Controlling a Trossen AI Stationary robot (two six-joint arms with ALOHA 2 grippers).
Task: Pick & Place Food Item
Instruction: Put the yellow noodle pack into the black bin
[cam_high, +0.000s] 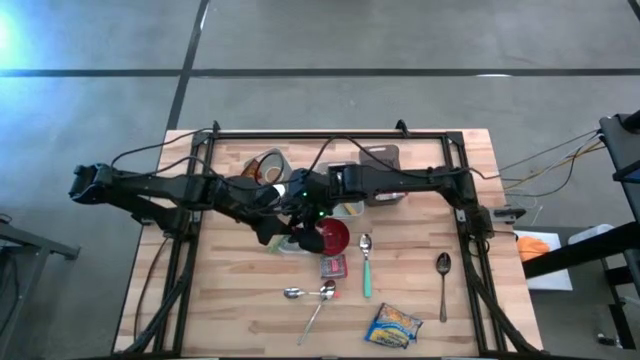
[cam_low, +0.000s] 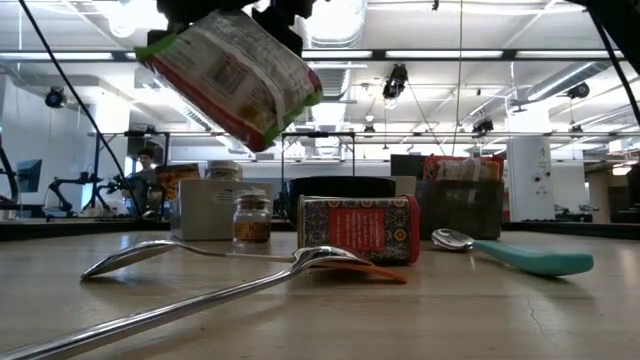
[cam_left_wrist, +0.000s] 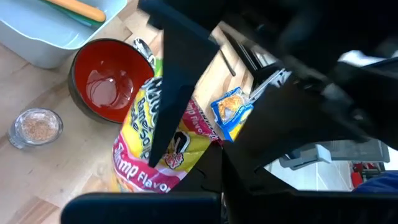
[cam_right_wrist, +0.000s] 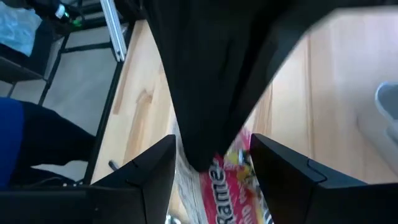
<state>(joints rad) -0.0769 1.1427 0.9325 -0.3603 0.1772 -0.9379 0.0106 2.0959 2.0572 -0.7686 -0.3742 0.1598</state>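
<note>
A yellow and pink ramen packet (cam_left_wrist: 146, 143) hangs in the air over the middle of the table, beside a red bowl (cam_high: 335, 237). My left gripper (cam_left_wrist: 214, 186), reaching in from the table's left, is shut on it. My right gripper (cam_right_wrist: 211, 171) comes from the table's right and is open. Its two fingers stand on either side of the packet (cam_right_wrist: 233, 177) and of a dark finger over it. In the low view the packet (cam_low: 235, 75) hangs tilted, well above the tabletop. My left gripper pinches the packet between its two shut fingers, at the end (cam_left_wrist: 168, 180) that runs in under them. In the low view the hold is on the packet's upper edge (cam_low: 250, 20). The packet hangs tilted below, lifted clear of the table. My right gripper: I cannot tell whether its fingers touch the packet.
Below the packet stand the red bowl (cam_left_wrist: 109, 81) and a small spice jar (cam_left_wrist: 36, 126). Nearer the front lie a red box (cam_high: 333, 266), a teal-handled spoon (cam_high: 366, 268), metal spoons (cam_high: 312, 293), another spoon (cam_high: 443, 272) and a blue and yellow snack bag (cam_high: 393, 325). A pale tray (cam_left_wrist: 37, 34) lies farther back.
</note>
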